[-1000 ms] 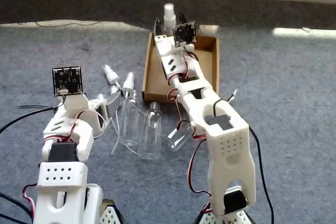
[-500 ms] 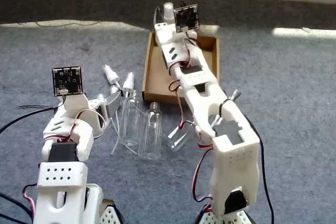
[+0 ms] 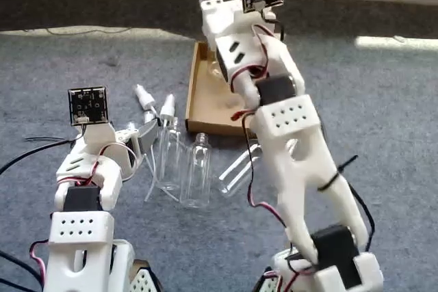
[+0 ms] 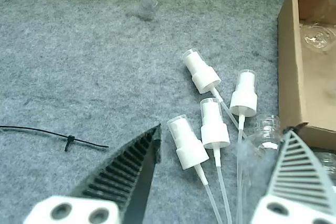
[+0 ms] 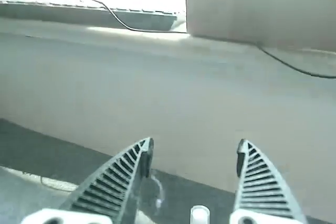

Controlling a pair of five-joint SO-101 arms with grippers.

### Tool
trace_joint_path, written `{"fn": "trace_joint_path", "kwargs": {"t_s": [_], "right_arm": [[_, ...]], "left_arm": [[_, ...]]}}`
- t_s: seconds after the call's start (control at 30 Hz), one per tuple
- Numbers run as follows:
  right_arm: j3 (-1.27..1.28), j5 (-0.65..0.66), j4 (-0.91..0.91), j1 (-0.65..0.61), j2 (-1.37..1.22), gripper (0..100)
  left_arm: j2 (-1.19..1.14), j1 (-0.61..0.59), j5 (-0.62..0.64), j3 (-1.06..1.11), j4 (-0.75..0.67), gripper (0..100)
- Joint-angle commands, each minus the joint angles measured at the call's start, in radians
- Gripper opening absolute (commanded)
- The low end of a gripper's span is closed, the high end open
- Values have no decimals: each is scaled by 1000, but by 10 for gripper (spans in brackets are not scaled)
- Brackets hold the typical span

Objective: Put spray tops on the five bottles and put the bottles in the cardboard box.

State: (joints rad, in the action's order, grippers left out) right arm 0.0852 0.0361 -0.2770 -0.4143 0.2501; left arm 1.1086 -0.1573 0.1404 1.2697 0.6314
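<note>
hovering low over the carpet (image 3: 383,100), the left gripper (image 4: 223,129) has its jaws spread wide and empty above four spray tops (image 4: 214,124), which lie loose just beside the box (image 3: 194,94). the right gripper (image 5: 194,141) hangs high above the box, jaws apart too, holding nothing. two bare bottles (image 3: 198,169) lie near the box's front wall, a third bottle (image 3: 236,172) lies tilted beside them, and what may be another bottle (image 4: 316,36) sits inside the box (glare blurs it). the tops look light and stiff, but their thin tubes will likely bend, so pinch the white collar. the bottles seem smooth, light and tippy; grip mid-body.
</note>
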Motion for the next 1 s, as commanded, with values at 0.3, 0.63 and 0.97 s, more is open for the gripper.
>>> {"fn": "trace_joint_path", "kwargs": {"t_s": [0.3, 0.63, 0.97], "right_arm": [[484, -5, -654, 200, 734, 221], [513, -83, -857, 433, 349, 225], [427, -114, -857, 364, 21, 225]], "left_arm": [[21, -102, 3, 7, -3, 322], [19, -99, 3, 8, -3, 322], [19, -99, 3, 10, -3, 322]]}}
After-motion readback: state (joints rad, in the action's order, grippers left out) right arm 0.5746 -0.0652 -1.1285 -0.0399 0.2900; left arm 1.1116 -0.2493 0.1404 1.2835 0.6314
